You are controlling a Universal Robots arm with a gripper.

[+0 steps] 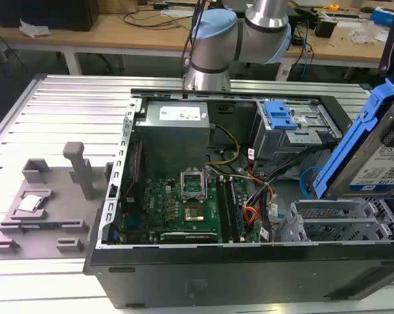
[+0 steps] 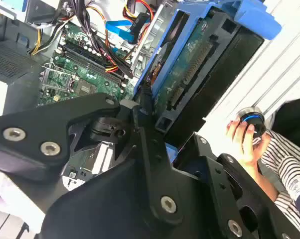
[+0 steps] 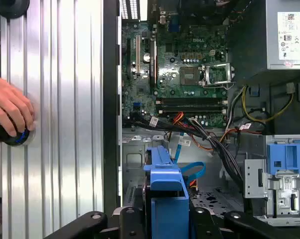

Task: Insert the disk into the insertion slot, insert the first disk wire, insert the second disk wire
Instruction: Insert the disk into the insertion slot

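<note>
The disk [image 1: 380, 157], silver-grey with a white label in a bright blue caddy, hangs tilted on edge above the case's right end in the exterior view. My gripper [image 3: 165, 221] is shut on it, a black finger [image 3: 131, 221] on each side of the blue caddy [image 3: 166, 191]. The second wrist view shows the disk's green circuit-board side [image 2: 190, 69]. The insertion slot [image 1: 331, 219], a low grey perforated cage, lies just below the disk. A blue flat cable [image 1: 307, 180] and orange, red and black wires [image 1: 252, 209] lie loose beside the cage.
A taller metal cage with a blue latch [image 1: 280, 116] stands behind the slot. The motherboard [image 1: 184, 206] and power supply [image 1: 177, 131] fill the rest of the open case. A person's hand [image 3: 8, 112] rests on a black knob on the ribbed table beside the case.
</note>
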